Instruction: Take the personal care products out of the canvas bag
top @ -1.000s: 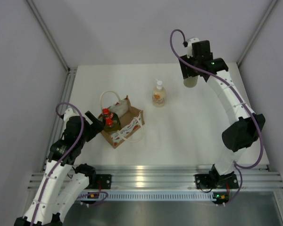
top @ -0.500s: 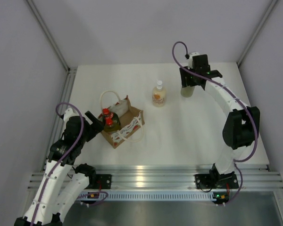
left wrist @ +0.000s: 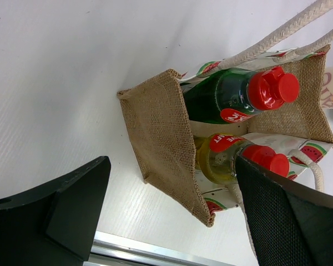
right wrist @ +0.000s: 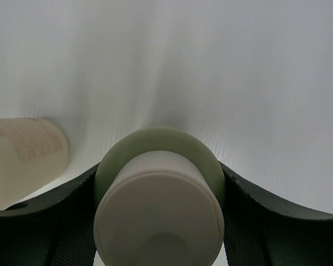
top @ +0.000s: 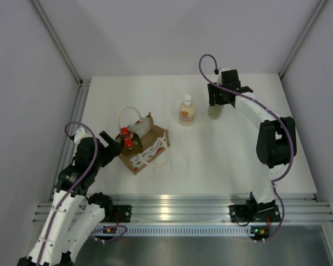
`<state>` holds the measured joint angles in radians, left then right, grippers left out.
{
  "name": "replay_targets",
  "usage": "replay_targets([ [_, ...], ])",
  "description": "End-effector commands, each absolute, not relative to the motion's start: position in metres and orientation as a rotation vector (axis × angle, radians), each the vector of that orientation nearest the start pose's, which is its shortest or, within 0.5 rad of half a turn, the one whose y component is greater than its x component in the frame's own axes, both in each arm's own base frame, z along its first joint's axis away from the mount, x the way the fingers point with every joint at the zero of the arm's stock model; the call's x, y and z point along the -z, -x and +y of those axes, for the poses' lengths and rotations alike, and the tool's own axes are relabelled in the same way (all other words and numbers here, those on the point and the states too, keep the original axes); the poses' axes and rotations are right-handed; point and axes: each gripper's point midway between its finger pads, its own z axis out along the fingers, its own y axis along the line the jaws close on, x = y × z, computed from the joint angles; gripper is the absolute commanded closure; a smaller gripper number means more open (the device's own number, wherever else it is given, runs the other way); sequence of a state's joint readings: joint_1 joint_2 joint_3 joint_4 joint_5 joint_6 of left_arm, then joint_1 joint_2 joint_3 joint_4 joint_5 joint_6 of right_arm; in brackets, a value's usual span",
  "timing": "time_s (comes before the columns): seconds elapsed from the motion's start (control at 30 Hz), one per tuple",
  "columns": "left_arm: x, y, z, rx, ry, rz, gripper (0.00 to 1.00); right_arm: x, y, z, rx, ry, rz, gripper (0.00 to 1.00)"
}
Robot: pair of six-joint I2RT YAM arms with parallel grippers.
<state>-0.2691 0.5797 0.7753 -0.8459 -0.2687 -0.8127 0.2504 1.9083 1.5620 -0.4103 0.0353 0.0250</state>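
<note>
The canvas bag [top: 146, 145] stands open on the table, left of centre. Inside it are a dark green bottle [left wrist: 225, 95] and a yellow bottle [left wrist: 225, 162], both with red caps. My left gripper [top: 113, 142] is open at the bag's left end; its fingers [left wrist: 61, 213] flank the bag's near corner [left wrist: 155, 138] without touching it. My right gripper [top: 218, 101] is shut on the pale white-capped bottle [right wrist: 158, 202], held upright low at the table [top: 213, 111]. The pale-orange pump bottle [top: 187, 111] stands just left of it, and also shows in the right wrist view [right wrist: 22, 160].
White table [top: 227, 160] with grey walls on both sides and a metal rail [top: 177, 208] along the near edge. The bag's cream loop handles [top: 127, 113] hang over its sides.
My right arm has moved down and left with the white-capped bottle, bringing it down beside the pump bottle. The left arm and the bag have not moved.
</note>
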Motion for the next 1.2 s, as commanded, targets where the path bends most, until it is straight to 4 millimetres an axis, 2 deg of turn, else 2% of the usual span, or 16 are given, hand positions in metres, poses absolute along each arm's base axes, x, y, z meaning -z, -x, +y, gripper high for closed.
replay_targets([
  [0.0,-0.193,-0.209,-0.041,0.325,0.719,2.069,0.02,-0.185,-0.531,0.127,-0.144,0.199,2.1,0.83],
  [0.13,-0.194,-0.209,-0.042,0.332,0.716,2.069,0.02,-0.17,-0.527,0.126,-0.138,0.204,2.122,0.72],
  [0.3,-0.195,-0.209,-0.043,0.34,0.707,2.072,0.02,-0.166,-0.523,0.127,-0.144,0.21,2.119,0.57],
  [0.33,-0.195,-0.209,-0.043,0.34,0.707,2.072,0.02,-0.166,-0.522,0.127,-0.145,0.212,2.117,0.53],
  [0.37,-0.195,-0.209,-0.043,0.34,0.707,2.072,0.02,-0.166,-0.521,0.127,-0.144,0.214,2.117,0.45],
  [0.47,-0.194,-0.209,-0.044,0.346,0.706,2.073,0.02,-0.172,-0.519,0.128,-0.147,0.219,2.106,0.34],
  [0.53,-0.194,-0.208,-0.044,0.345,0.708,2.075,0.02,-0.18,-0.516,0.131,-0.153,0.228,2.091,0.32],
  [0.67,-0.194,-0.208,-0.045,0.35,0.706,2.076,0.02,-0.195,-0.512,0.133,-0.166,0.234,2.062,0.11],
  [0.73,-0.194,-0.208,-0.045,0.352,0.707,2.078,0.02,-0.204,-0.508,0.134,-0.17,0.233,2.05,0.05],
  [0.87,-0.194,-0.208,-0.045,0.355,0.716,2.074,0.02,-0.223,-0.497,0.143,-0.185,0.257,2.027,0.01],
  [0.97,-0.194,-0.208,-0.044,0.355,0.73,2.068,0.02,-0.241,-0.48,0.163,-0.213,0.305,2.005,0.01],
  [1.0,-0.194,-0.208,-0.044,0.354,0.735,2.065,0.02,-0.249,-0.467,0.179,-0.227,0.332,1.989,0.01],
  [1.03,-0.193,-0.209,-0.043,0.349,0.744,2.065,0.02,-0.252,-0.461,0.186,-0.202,0.328,1.981,0.01],
  [1.07,-0.194,-0.209,-0.043,0.348,0.747,2.06,0.02,-0.263,-0.446,0.202,-0.156,0.334,1.947,0.01],
  [1.13,-0.194,-0.21,-0.041,0.342,0.76,2.052,0.02,-0.263,-0.43,0.207,-0.058,0.302,1.922,0.01],
  [1.17,-0.194,-0.21,-0.039,0.331,0.771,2.048,0.02,-0.281,-0.424,0.217,-0.101,0.257,1.858,0.01],
])
